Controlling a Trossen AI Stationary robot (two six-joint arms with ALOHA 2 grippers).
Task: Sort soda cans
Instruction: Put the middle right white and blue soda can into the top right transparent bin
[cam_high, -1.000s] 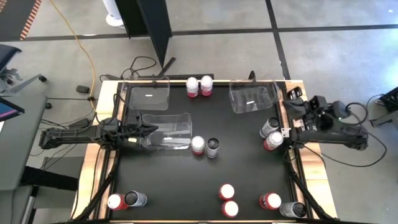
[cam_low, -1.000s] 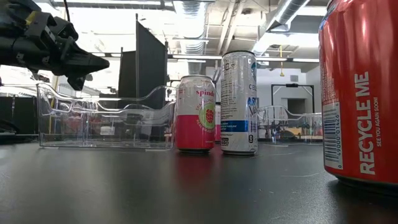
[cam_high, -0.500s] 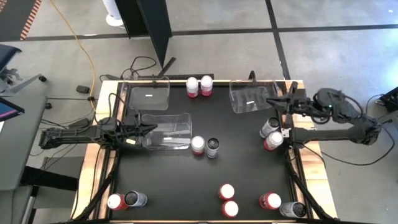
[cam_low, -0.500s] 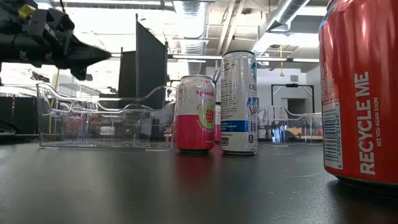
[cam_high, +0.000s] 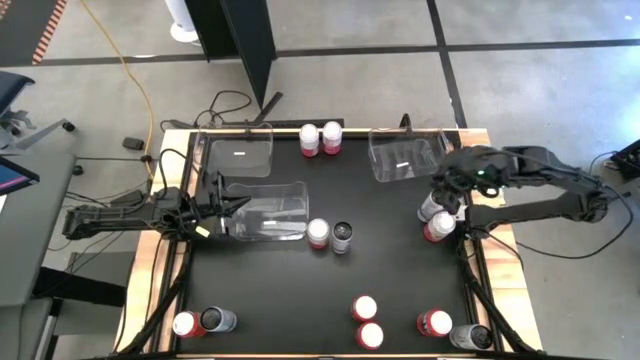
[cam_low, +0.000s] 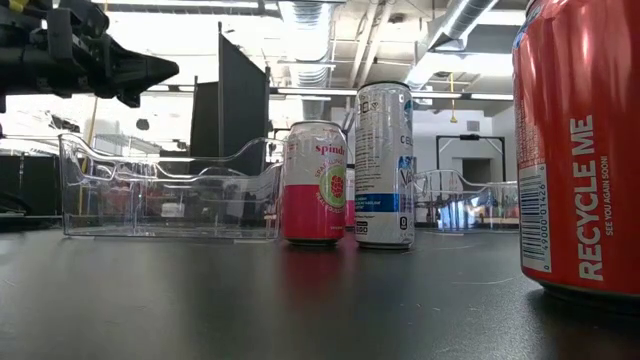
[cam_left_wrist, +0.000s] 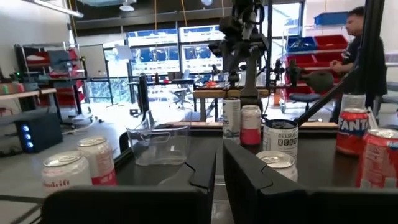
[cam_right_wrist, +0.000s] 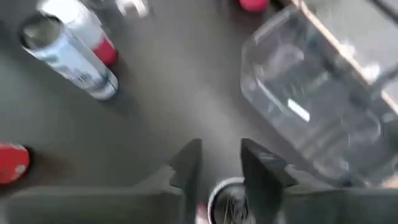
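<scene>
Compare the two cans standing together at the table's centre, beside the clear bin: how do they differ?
The pink-and-white can is shorter and wider, with a pale top; the silver can beside it is taller and slimmer, with a dark top and blue print. The pink-and-white can stands nearer the clear bin. Both stand upright, close together, untouched by either gripper.

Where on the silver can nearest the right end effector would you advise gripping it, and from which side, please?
Grip the silver can around its upper side wall, coming straight down from above. It stands upright with its round top showing, and a pink-and-white can stands right beside it, so a sideways approach looks crowded. The right end effector, fingers open, already hovers over it.
</scene>
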